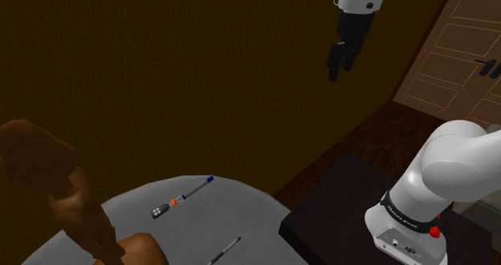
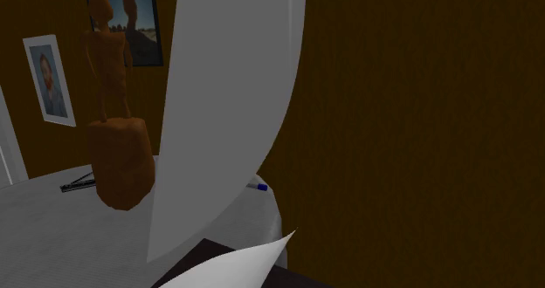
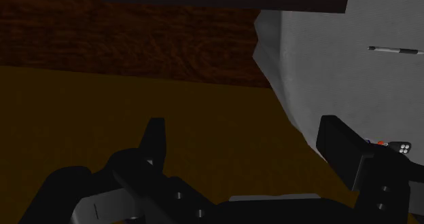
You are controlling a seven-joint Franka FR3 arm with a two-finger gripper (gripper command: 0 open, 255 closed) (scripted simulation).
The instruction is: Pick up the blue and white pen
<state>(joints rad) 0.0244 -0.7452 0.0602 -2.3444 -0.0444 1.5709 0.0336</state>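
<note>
The gripper [image 1: 337, 69] hangs in the upper right of the shoulder view, its fingers [image 3: 155, 140] standing apart with nothing between them. Well below it, in the lower middle of that frame, the blue and white pen [image 1: 195, 189] lies flat on the grey round table [image 1: 249, 211], blue end toward the upper right. Just beside its other end sits a small dark device with white buttons [image 1: 163, 209]. A second, dark pen [image 1: 225, 251] lies near the bottom edge. A brown carved figure [image 1: 72, 195] stands at lower left.
</note>
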